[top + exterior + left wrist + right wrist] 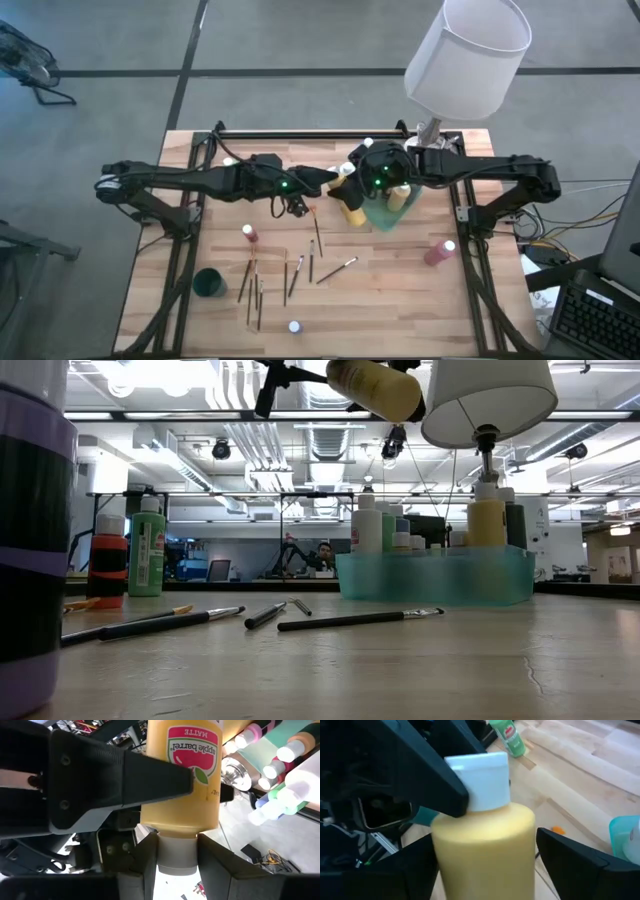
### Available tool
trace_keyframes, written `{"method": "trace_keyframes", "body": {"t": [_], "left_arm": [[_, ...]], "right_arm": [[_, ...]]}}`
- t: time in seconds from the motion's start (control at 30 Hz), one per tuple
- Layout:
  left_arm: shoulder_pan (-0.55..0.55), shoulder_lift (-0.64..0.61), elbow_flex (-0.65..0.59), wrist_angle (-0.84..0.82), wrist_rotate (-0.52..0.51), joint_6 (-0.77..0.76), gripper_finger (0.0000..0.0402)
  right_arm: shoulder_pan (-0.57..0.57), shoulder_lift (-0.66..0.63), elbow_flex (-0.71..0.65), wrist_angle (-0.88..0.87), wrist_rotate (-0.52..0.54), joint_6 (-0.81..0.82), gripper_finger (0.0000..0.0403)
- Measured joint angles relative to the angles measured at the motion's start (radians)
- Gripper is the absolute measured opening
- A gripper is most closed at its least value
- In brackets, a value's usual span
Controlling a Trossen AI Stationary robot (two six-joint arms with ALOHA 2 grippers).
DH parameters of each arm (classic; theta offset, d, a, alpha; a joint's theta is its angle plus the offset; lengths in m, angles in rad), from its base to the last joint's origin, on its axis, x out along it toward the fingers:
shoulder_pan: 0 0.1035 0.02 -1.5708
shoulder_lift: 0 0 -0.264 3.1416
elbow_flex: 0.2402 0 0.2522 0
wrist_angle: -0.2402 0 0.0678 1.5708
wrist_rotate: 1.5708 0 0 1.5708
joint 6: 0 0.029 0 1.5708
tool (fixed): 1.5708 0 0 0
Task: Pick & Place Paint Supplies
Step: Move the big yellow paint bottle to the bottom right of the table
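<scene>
A yellow paint bottle (pixel 182 780) with a white cap hangs high over the table's middle (pixel 375 388), just left of the translucent green tray (pixel 388 218). My left gripper (pixel 177 851) is shut on it, reaching in from the table's left (pixel 333 184). My right gripper (pixel 485 870) comes from the right (pixel 374 190) and is open. Its fingers (pixel 575 865) stand on either side of the bottle's yellow body (pixel 485 845); whether they touch it I cannot tell. Several bottles stand in the tray (pixel 435 575). My left gripper pinches the bottle's white cap (pixel 176 859) between its two fingers, one on each side. It comes nearly level from the table's left, and the bottle reaches on beyond the fingertips. The bottle is lifted clear and lies roughly level, its bottom away from the gripper.
Several brushes (pixel 290 275) lie on the near middle of the wooden table. A red bottle (pixel 249 234) stands left of them, a pink one (pixel 438 252) stands at the right, and a dark green cup (pixel 209 283) sits near left. A white lamp (pixel 466 55) stands at the back right.
</scene>
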Motion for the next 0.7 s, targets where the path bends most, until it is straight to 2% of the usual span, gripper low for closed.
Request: {"method": "trace_keyframes", "body": {"t": [0.37,0.6,0.7], "left_arm": [[0.000,0.000,0.000,-0.004,0.002,-0.003,0.0117],[0.000,0.000,0.000,-0.004,0.002,-0.015,0.0118],[0.000,0.000,0.000,-0.004,0.005,-0.089,0.0125]], "right_arm": [[0.000,-0.013,0.000,0.011,0.002,0.000,0.0227],[0.000,-0.013,0.000,0.010,0.002,0.001,0.0218],[0.000,-0.015,0.000,0.010,0.000,0.007,0.0216]]}}
